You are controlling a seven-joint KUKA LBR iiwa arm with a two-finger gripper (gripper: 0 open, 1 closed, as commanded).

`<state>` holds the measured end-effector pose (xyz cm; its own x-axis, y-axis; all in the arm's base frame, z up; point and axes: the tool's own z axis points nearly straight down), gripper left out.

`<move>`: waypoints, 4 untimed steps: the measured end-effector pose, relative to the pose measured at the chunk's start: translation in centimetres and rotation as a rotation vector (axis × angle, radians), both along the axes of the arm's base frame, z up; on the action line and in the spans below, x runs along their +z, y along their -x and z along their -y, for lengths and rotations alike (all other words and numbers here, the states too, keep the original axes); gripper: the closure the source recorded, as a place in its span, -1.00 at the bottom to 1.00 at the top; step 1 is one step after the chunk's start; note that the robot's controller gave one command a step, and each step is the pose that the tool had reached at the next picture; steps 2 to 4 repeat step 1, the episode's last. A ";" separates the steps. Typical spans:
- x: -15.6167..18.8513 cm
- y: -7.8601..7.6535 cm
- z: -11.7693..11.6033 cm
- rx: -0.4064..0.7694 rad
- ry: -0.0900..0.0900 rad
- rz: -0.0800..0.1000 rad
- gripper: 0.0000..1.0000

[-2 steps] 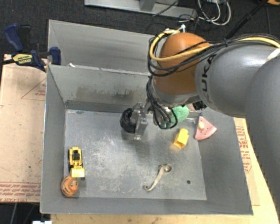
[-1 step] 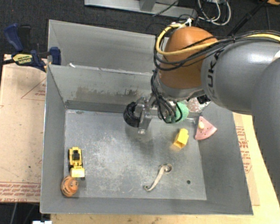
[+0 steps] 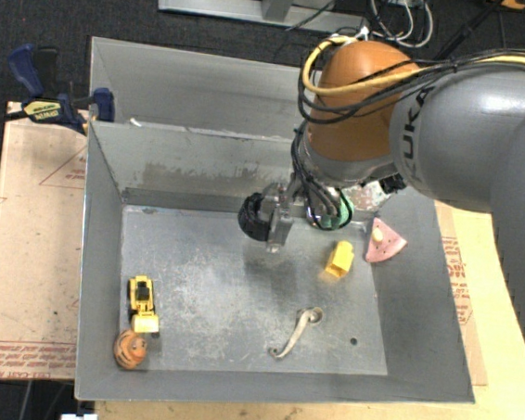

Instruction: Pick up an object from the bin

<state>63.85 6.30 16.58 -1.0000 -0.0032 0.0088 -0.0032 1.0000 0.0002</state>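
Observation:
My gripper (image 3: pixel 277 228) hangs over the back middle of the bin floor, close to the rear wall. A black rounded thing (image 3: pixel 253 216) sits right against its left side; I cannot tell if it is gripped or only touching. A yellow block (image 3: pixel 338 260) lies a little to the right of the gripper and nearer the front. A pink wedge (image 3: pixel 386 243) rests beyond the block by the right wall. A green and white thing (image 3: pixel 338 212) shows partly under the wrist.
A beige curved strip (image 3: pixel 294 335) lies at the front middle. A yellow toy digger (image 3: pixel 142 304) and an orange ball (image 3: pixel 131 350) sit in the front left corner. The arm covers the back right of the bin.

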 end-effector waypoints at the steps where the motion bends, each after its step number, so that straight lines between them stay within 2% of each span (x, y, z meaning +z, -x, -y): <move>1: -0.7 -0.5 0.7 0.016 -0.002 0.026 1.00; 4: -0.7 -0.5 0.7 0.016 -0.002 0.026 1.00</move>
